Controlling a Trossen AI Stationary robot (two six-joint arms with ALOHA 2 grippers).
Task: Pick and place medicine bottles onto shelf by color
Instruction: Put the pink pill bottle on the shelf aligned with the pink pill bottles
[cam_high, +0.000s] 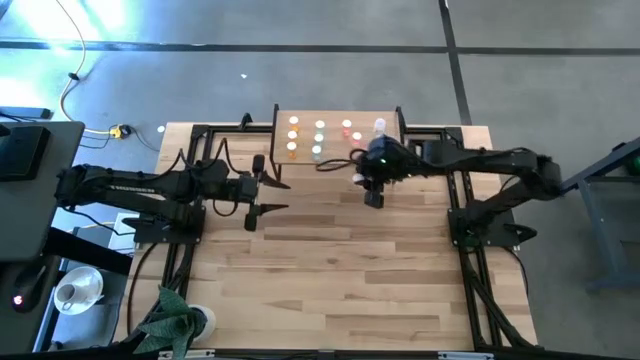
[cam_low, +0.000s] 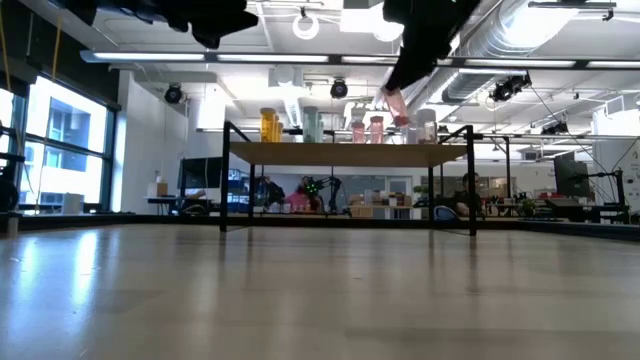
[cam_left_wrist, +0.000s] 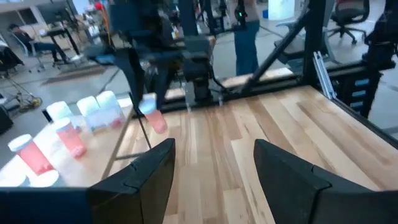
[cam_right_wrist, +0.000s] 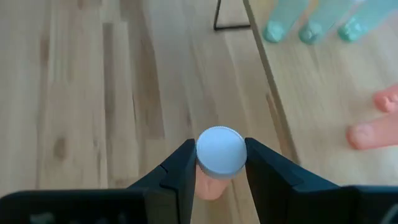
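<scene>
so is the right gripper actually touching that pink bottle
Touching. The right wrist view shows the right gripper with a finger pressed against each side of the pink bottle, just below its white cap, no gap visible.

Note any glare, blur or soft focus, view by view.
High view: glare washes the bottles on the shelf into bright dots. Low view: ceiling lights blaze and streak the tabletop; the arms overhead are silhouettes. Left wrist view: the pink bottle and the right gripper are smeared. Right wrist view: the white cap is crisp, the green bottles soft.
</scene>
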